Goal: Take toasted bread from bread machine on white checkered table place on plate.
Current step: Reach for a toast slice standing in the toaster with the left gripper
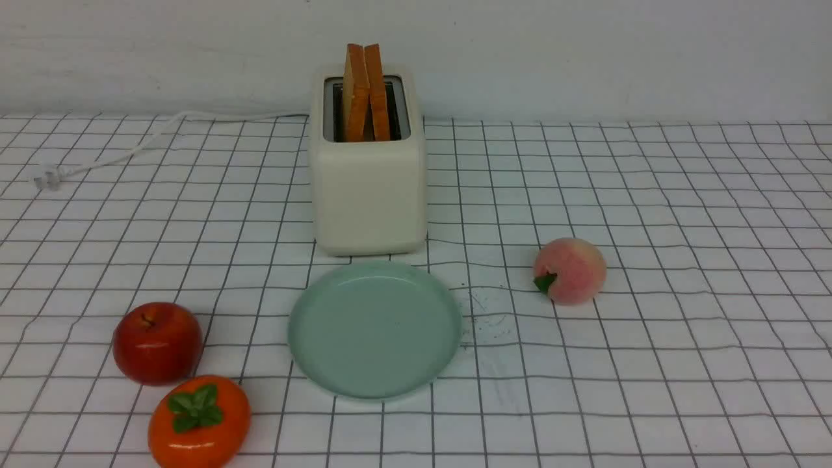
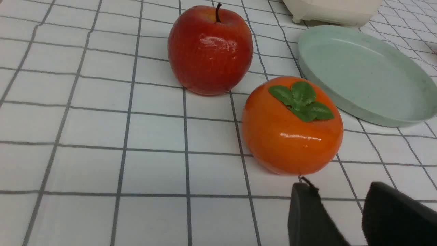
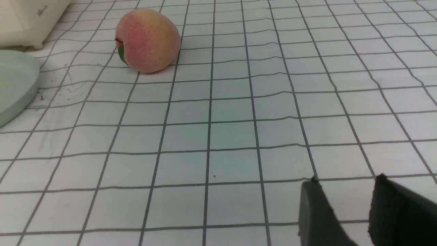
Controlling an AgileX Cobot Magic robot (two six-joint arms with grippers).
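Observation:
Two slices of toasted bread (image 1: 366, 91) stand upright in the slots of the cream-white bread machine (image 1: 368, 188) at the back of the white checkered table (image 1: 650, 364). In front of it lies the empty mint-green plate (image 1: 375, 329), also seen as the plate (image 2: 358, 71) and its rim (image 3: 13, 85). Neither arm shows in the front view. My left gripper (image 2: 339, 191) hovers low near the persimmon, open, nothing between its fingers. My right gripper (image 3: 344, 182) is open over bare cloth, well short of the peach.
A red apple (image 1: 158, 342) and an orange persimmon (image 1: 199, 421) sit left of the plate; apple (image 2: 210, 49) and persimmon (image 2: 292, 126) lie close ahead of the left gripper. A peach (image 1: 570, 270) (image 3: 147, 40) rests right of the plate. The white power cord (image 1: 130, 146) trails to the back left.

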